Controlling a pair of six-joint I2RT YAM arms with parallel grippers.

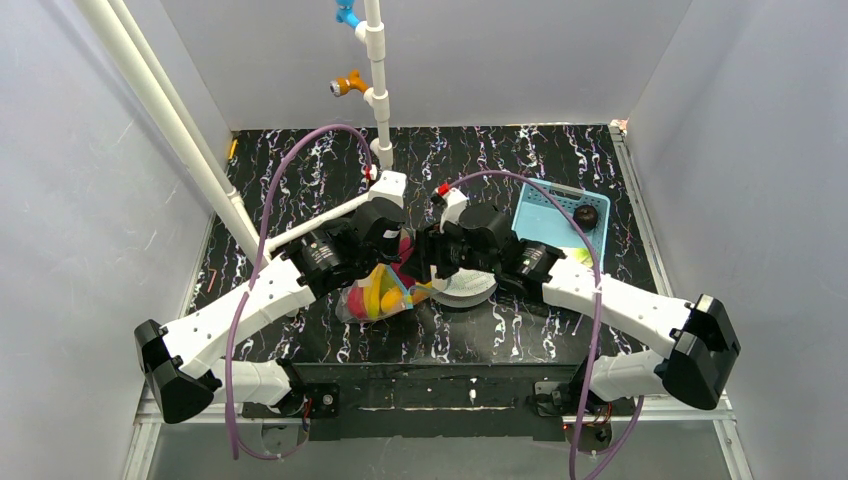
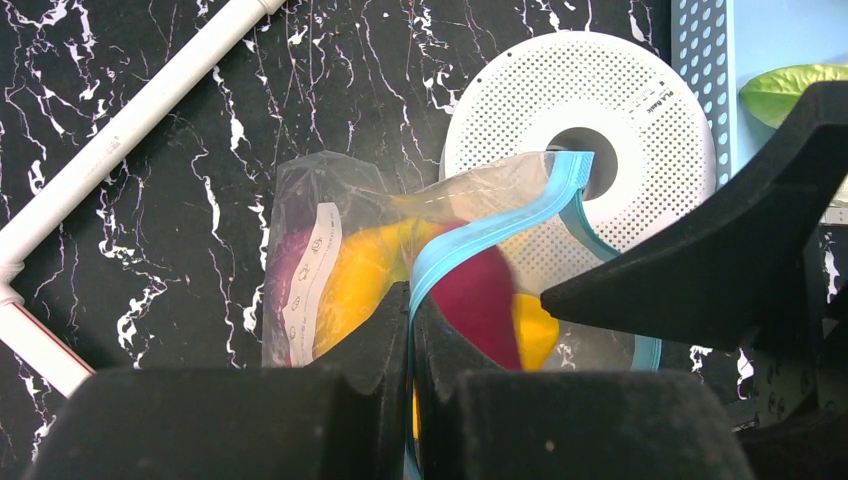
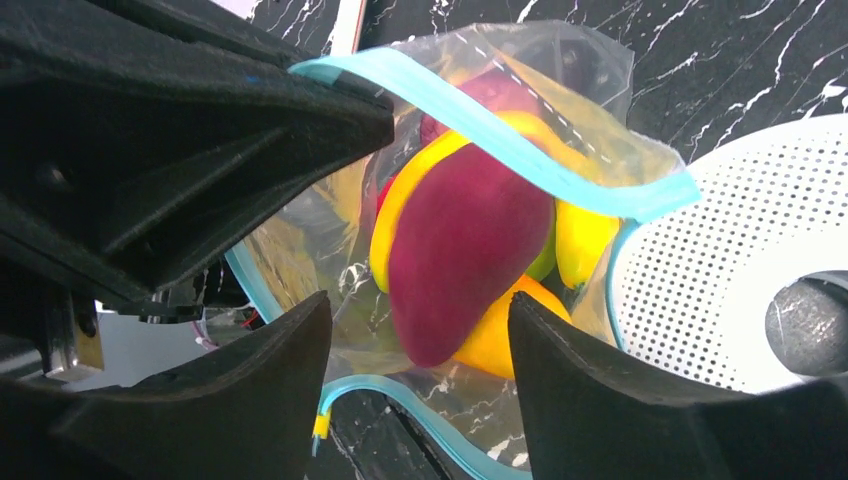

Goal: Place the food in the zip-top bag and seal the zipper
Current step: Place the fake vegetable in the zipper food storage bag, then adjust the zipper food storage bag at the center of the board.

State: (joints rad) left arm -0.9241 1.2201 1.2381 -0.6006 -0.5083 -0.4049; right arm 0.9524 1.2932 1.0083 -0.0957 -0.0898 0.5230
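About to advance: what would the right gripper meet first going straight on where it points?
Probably the clear crinkly zip-top bag, the long purple eggplant right behind its wall; both sit ahead of the open right gripper. Depth unclear.

We reach both arms inward from our bases, the left arm (image 1: 245, 305) and the right arm (image 1: 625, 300), so that the wrists nearly meet, facing each other. Our left gripper (image 2: 410, 300) is pinched tight on the zipper (image 2: 490, 220). Our right gripper (image 3: 420, 305) points toward the left one, its jaws standing apart.
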